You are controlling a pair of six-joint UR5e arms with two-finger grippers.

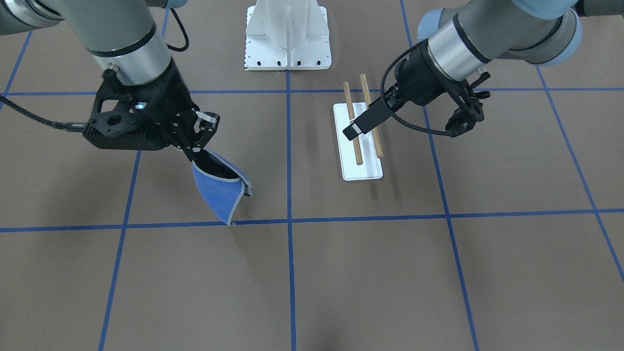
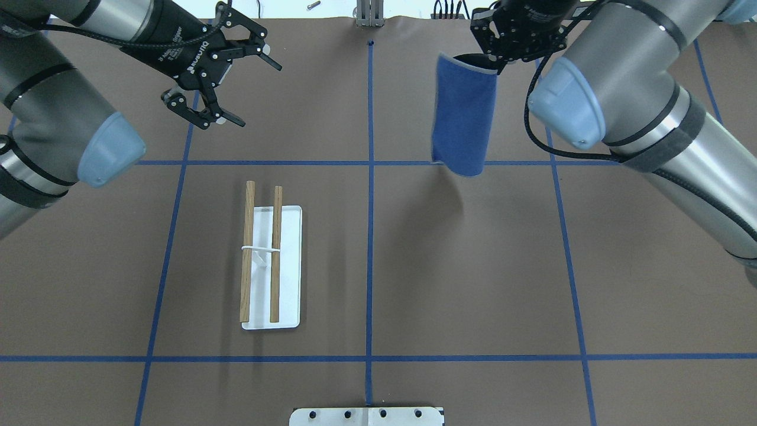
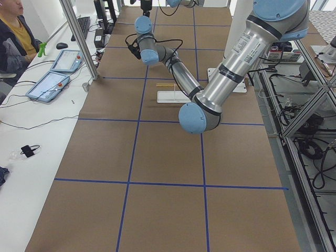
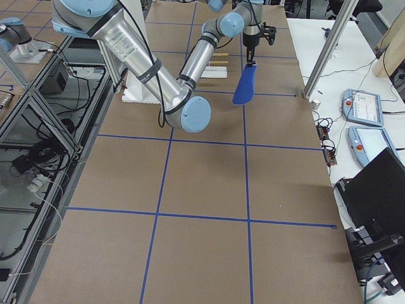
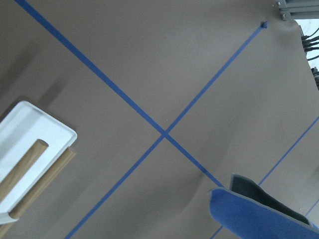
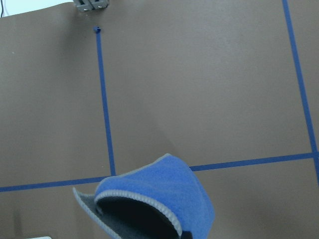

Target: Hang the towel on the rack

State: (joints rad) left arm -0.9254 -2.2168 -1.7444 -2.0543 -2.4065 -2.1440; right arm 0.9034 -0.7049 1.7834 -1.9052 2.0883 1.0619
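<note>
**A:** What stage is this at?

**B:** Carrying, I'd say. The right gripper (image 2: 495, 59) is pinched onto the top edge of the towel (image 2: 464, 118). The towel dangles curled up over the bench (image 2: 473, 266), well apart from the rack (image 2: 275, 260).

**A:** And the other arm?

**B:** The left gripper (image 2: 260, 96) is spread wide with nothing in it, hovering past the rack's far end.

**A:** Next move?

**B:** My guess is it brings the towel to the left gripper, which takes hold before the right lets go. It's curled, so it may need spreading first. No bins or trays here, and the rods have nothing on them yet.
</note>
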